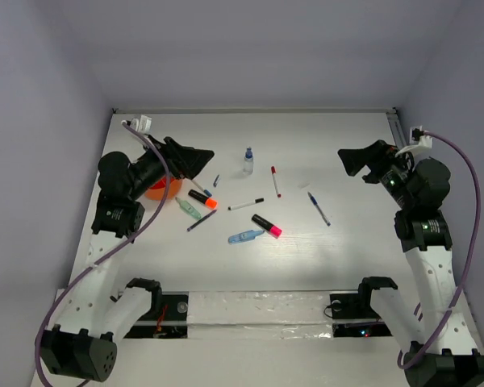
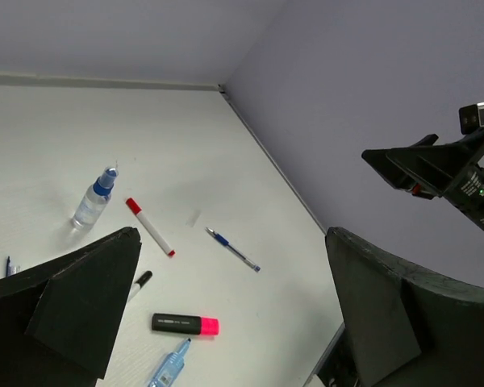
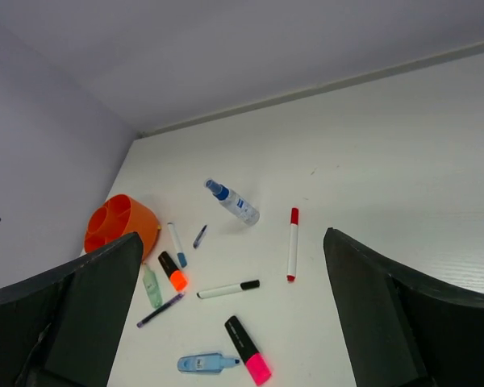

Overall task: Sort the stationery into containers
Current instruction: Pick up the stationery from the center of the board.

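While both arms hang raised over the white table [image 1: 347, 258], you see the stationery lying loose across the middle of the overhead frame. The orange cup [image 3: 139, 227] stands at centre left of that frame, partly hidden under the left arm, with its inner dividers showing in the right wrist view.

Your left gripper [image 2: 232, 242] is spread wide with nothing between its fingers. It sits just above and right of the cup in the overhead frame. Your right gripper [image 3: 232, 235] is likewise parted and empty, at the upper right of the overhead frame and well apart from every item.

Near the cup's lower right lie a green marker [image 1: 188, 209], an orange-capped black highlighter [image 1: 202, 199] and a thin purple pen [image 1: 201, 221]. At upper centre stands the blue-capped bottle [image 1: 248, 161], with a red-capped white pen [image 1: 275, 181] just to its right. Below them are a black-capped white pen [image 1: 246, 204], a pink-capped highlighter [image 1: 266, 226] and a pale blue marker [image 1: 246, 236] just beside the highlighter's black end. A blue pen [image 1: 319, 208] lies alone, right of centre.
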You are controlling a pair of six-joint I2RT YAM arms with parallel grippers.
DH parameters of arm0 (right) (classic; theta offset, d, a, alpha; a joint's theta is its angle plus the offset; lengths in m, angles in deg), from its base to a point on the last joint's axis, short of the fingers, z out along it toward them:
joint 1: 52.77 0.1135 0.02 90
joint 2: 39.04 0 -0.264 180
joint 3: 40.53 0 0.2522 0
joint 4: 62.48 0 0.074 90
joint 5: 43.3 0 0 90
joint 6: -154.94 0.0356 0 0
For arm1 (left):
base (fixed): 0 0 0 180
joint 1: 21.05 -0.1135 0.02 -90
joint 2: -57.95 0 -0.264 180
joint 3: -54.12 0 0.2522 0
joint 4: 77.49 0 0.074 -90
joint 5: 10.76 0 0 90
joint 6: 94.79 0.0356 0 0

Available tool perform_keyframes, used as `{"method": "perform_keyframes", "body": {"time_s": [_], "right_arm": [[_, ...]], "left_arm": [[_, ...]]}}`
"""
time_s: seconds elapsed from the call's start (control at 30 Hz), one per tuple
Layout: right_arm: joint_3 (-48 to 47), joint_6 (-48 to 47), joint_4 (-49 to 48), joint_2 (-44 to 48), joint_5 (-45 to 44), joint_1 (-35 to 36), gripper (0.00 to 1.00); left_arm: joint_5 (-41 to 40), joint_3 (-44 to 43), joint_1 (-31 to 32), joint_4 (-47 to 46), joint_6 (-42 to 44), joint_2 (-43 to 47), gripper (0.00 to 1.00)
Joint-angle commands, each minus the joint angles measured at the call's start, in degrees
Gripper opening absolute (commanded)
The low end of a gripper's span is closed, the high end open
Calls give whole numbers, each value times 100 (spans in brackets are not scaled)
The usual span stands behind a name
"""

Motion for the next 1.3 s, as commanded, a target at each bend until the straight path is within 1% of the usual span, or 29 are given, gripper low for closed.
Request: {"method": "perform_keyframes", "body": {"time_s": [0.0, 0.03, 0.1, 0.13, 0.2, 0.23, 0.27, 0.3, 0.33, 0.4, 0.43, 0.53, 0.57, 0.6, 0.63, 0.7, 0.73, 0.87, 0.9, 0.97, 1.03, 1.13, 1.2, 1.27], "right_arm": [[11, -47, -159, 46, -141, -37, 100], [37, -55, -158, 29, -150, -37, 100], [99, -56, -167, -6, -185, -37, 100], [177, -47, -202, -59, -185, -37, 100], [292, 6, -281, -120, -159, -37, 100], [336, 6, -316, -156, -159, -37, 100], [406, -11, -343, -252, -167, -37, 100], [450, -20, -360, -296, -185, -37, 100], [494, -38, -404, -349, -194, -37, 100], [582, -47, -396, -498, -220, -37, 100], [617, -21, -439, -533, -212, -37, 100], [863, 120, -702, -622, -45, -37, 100], [942, 207, -782, -630, 16, -37, 100], [1004, 226, -843, -648, 52, -37, 100], [1074, 226, -896, -674, 70, -37, 100], [1110, 217, -905, -692, 87, 16, 100], [1119, 208, -906, -709, 87, 16, 100], [1154, 155, -905, -753, 114, 69, 100], [1162, 155, -914, -762, 114, 69, 100], [1163, 155, -932, -797, 149, 69, 100], [1163, 155, -932, -841, 236, 69, 100], [1171, 155, -932, -877, 351, 122, 100], [1171, 138, -932, -885, 368, 122, 100], [1171, 147, -932, -920, 369, 122, 100]], "left_arm": [[238, -176, 65, -407, -67, -126, 99], [255, -140, 65, -503, -94, -126, 99], [212, 0, 258, -1099, -330, -126, 99], [-41, 88, 598, -1328, -349, -144, 99], [-515, -51, 1056, -1094, -87, -414, 99], [-1057, -270, 1311, -971, 54, -556, 99], [-1298, -402, 1731, -735, 299, -696, 99], [-1544, -525, 1909, -584, 406, -1020, 99], [-2042, -762, 2059, -444, 520, -1171, 99], [-2616, -930, 2419, -162, 853, -1548, 99], [-3202, -1079, 2508, -91, 951, -1681, 99], [-4214, -1465, 2719, 225, 1338, -2357, 99], [-4331, -1563, 2720, 330, 1399, -2533, 99], [-4393, -1659, 2720, 375, 1461, -2926, 99], [-4464, -1887, 2720, 436, 1540, -3139, 96], [-4604, -2169, 2772, 699, 1619, -3543, 94], [-4814, -2388, 2772, 761, 1655, -3876, 94], [-5413, -2679, 2772, 893, 1865, -4485, 92], [-5440, -2750, 2772, 928, 1909, -4625, 91], [-5493, -3039, 2772, 1025, 1998, -5056, 87], [-5449, -3311, 2772, 1131, 2050, -5443, 78], [-5256, -3418, 2772, 1017, 2103, -5707, 74], [-5212, -3471, 2772, 964, 2112, -5812, 74], [-5229, -3594, 2772, 972, 2156, -5971, 71]]}}
